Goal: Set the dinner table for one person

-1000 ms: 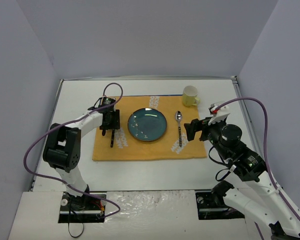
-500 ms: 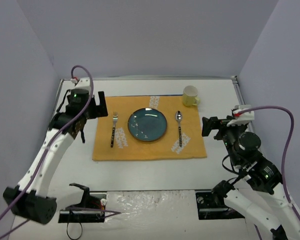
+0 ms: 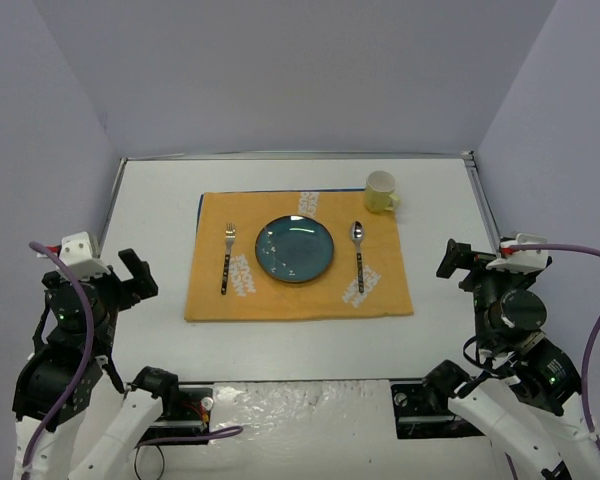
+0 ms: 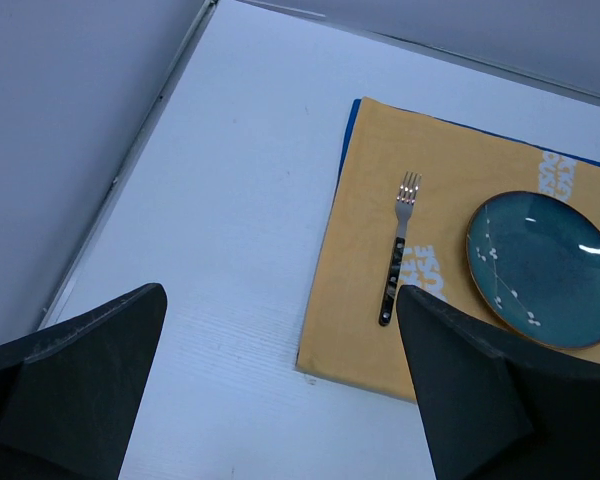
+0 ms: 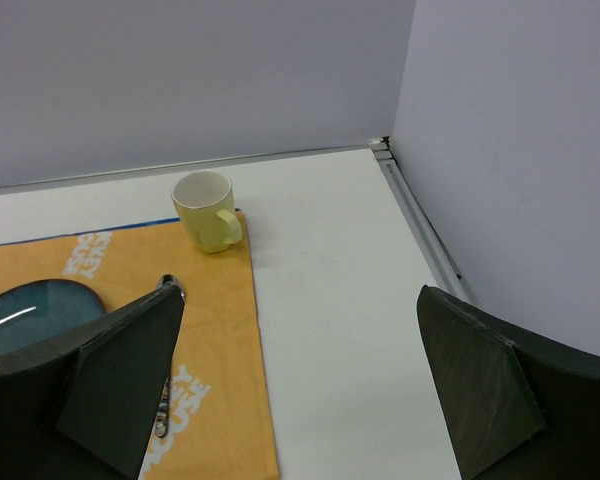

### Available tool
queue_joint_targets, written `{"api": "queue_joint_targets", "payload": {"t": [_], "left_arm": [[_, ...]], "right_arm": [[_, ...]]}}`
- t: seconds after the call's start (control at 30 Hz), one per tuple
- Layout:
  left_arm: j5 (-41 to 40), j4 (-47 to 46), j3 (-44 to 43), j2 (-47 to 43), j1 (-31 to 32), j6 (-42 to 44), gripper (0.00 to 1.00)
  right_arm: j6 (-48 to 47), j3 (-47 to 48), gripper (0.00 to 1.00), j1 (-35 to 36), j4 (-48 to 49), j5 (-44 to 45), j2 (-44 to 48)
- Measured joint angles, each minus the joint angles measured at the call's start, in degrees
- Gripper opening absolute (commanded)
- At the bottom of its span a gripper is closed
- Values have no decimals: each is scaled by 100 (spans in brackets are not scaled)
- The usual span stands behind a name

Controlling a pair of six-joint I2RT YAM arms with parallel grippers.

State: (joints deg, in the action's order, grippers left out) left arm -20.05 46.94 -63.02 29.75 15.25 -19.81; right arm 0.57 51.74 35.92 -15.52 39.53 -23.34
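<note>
The white dinner table (image 3: 160,210) carries an orange placemat (image 3: 300,290). On the mat lie a teal plate (image 3: 294,249), a fork (image 3: 227,258) left of it and a spoon (image 3: 359,255) right of it. A yellow mug (image 3: 381,191) stands at the mat's far right corner. My left gripper (image 3: 125,280) is open and empty, near the table's left edge, well clear of the mat. My right gripper (image 3: 458,262) is open and empty, right of the mat. The left wrist view shows the fork (image 4: 400,245) and plate (image 4: 545,268). The right wrist view shows the mug (image 5: 207,211) and spoon (image 5: 168,284).
A thin metal rim (image 3: 115,195) edges the table, with grey-violet walls on three sides. Bare white tabletop (image 4: 230,200) lies left of the mat and more of it (image 5: 340,300) right of the mat. The arm bases sit at the near edge.
Both arms have pulled away from the mat out to the sides, the left from over the fork, the right from beside the spoon. The fork and spoon stay lying on the mat.
</note>
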Motion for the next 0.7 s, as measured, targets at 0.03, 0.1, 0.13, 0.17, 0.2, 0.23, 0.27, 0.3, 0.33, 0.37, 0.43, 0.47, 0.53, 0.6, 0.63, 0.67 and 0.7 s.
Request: {"api": "queue_joint_targets", "payload": {"t": [0.03, 0.1, 0.13, 0.17, 0.2, 0.23, 0.27, 0.3, 0.33, 0.37, 0.43, 0.47, 0.53, 0.6, 0.63, 0.67, 0.7], "left_arm": [[-48, 68, 46, -122, 0, -21, 97], [-129, 174, 132, -279, 0, -52, 97], [-168, 221, 170, -330, 0, -62, 97], [-211, 263, 205, -360, 0, -68, 97], [-241, 276, 243, -376, 0, -78, 97], [-269, 284, 283, -388, 0, -90, 97], [-294, 287, 331, -394, 0, -121, 97], [-311, 280, 384, -395, 0, -144, 97], [-325, 271, 438, -395, 0, -164, 97], [-336, 254, 495, -392, 0, -182, 97], [-342, 209, 607, -380, 0, -209, 97], [-341, 188, 658, -371, 0, -217, 97], [-336, 148, 735, -339, 0, -236, 97], [-328, 114, 775, -319, 0, -241, 97], [-320, 101, 780, -318, 0, -247, 97], [-312, 88, 784, -319, 0, -252, 97], [-308, 78, 786, -327, 0, -252, 97]], "right_arm": [[-10, -36, 100, 0, -5, 63, -1], [-2, -127, 100, 0, -2, 200, 7], [17, -182, 100, 0, 1, 261, 15], [46, -239, 100, 0, 3, 307, 24], [69, -295, 100, 0, 3, 343, 27], [94, -349, 100, 0, 3, 378, 29], [128, -398, 100, 0, 5, 409, 29], [171, -447, 100, 0, 4, 440, 31], [216, -495, 100, 0, 2, 471, 33], [252, -536, 100, 0, 2, 498, 36], [307, -612, 100, 0, 5, 543, 47], [335, -654, 100, 0, 5, 561, 55], [366, -710, 100, 0, 5, 591, 54], [387, -729, 100, 0, 3, 628, 53], [393, -729, 100, 0, 4, 651, 53], [398, -730, 100, 0, 5, 672, 53], [406, -731, 100, 0, 5, 683, 52]]}}
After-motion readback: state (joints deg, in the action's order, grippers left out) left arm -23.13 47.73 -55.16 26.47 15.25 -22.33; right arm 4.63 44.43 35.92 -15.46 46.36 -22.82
